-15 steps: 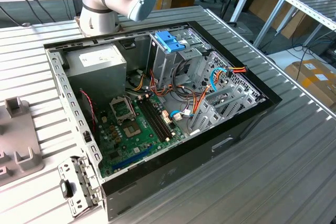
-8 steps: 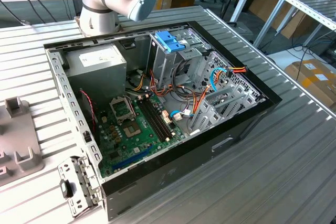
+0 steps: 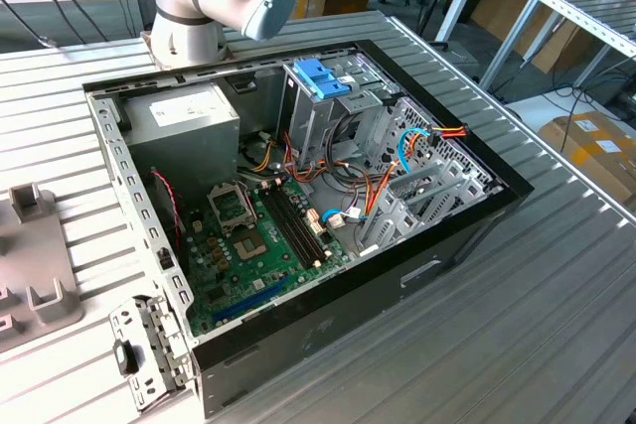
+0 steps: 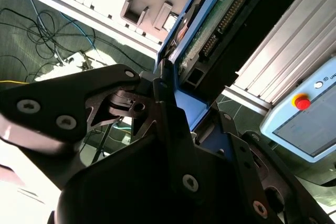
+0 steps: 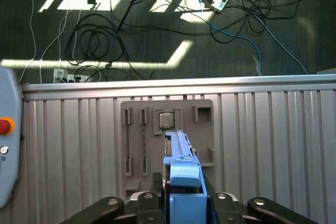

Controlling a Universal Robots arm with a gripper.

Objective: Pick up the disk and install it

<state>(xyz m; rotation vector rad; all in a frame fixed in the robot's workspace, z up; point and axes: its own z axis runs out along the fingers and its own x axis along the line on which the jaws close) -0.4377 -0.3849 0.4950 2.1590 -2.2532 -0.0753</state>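
— Blue rails in black fingers: does the hand (image 5: 185, 203) have the disk (image 5: 181, 150)?
— Yes. It grips the disk edge-on, above the grey fixture (image 5: 199, 129) on the tabletop (image 5: 273, 145). Pickup looks done; installing remains, with the open computer case (image 3: 328, 315) beside that fixture.
— Anything unclear?
— The disk's far end is cut off, and any free slot in the drive cage (image 3: 303, 126) is hard to make out.
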